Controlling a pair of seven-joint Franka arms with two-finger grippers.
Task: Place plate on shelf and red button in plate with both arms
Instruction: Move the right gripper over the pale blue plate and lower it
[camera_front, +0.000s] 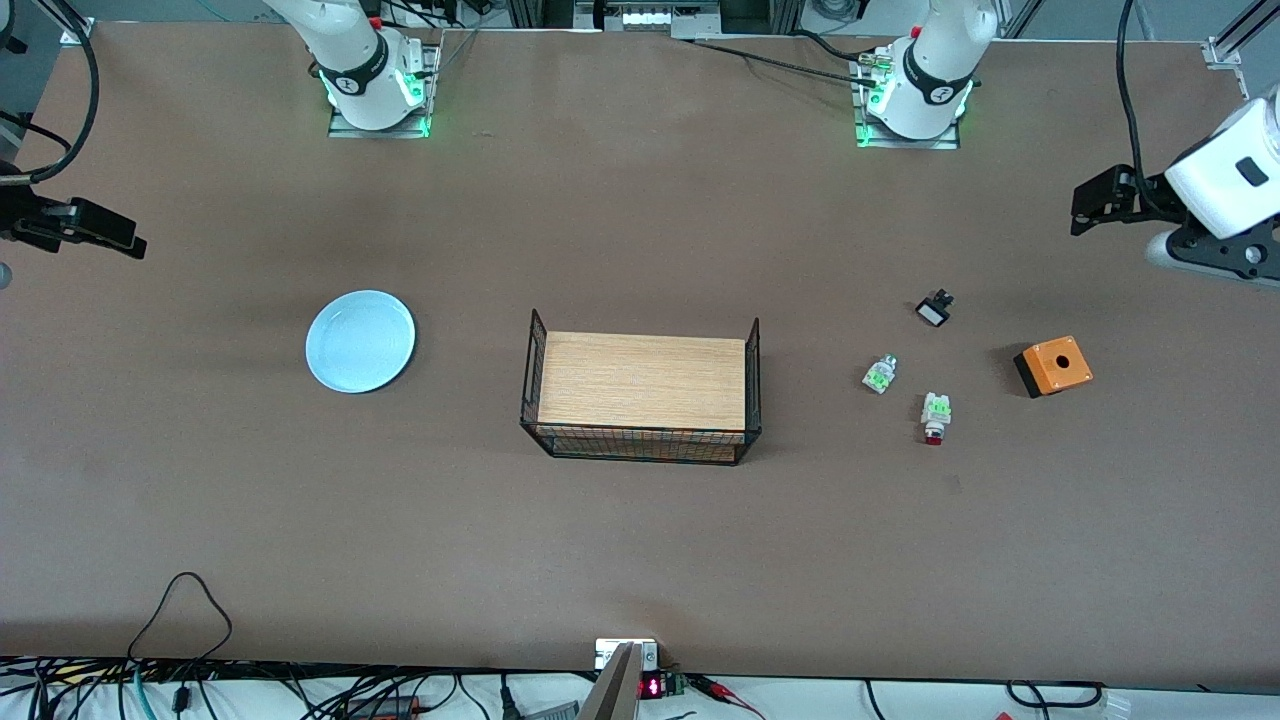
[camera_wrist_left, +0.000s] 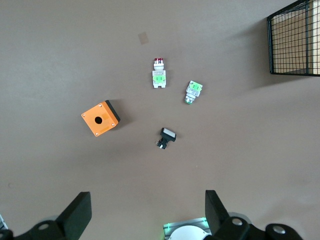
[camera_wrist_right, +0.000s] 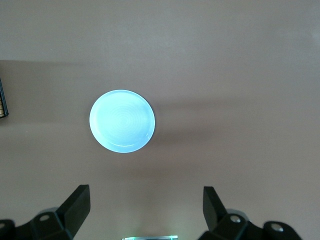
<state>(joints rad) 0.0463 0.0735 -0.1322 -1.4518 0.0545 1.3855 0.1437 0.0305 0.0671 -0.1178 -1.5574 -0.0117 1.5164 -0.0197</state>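
Observation:
The pale blue plate lies flat on the table toward the right arm's end; it also shows in the right wrist view. The red button, whitish with green marks and a red cap, lies toward the left arm's end, seen too in the left wrist view. My left gripper is open and empty, high over the table's left-arm end. My right gripper is open and empty, high over the right-arm end. Neither touches anything.
A wire basket with a wooden tray stands mid-table. Near the button lie a similar white-green piece, a small black piece with a white face and an orange box with a hole. Cables run along the table's near edge.

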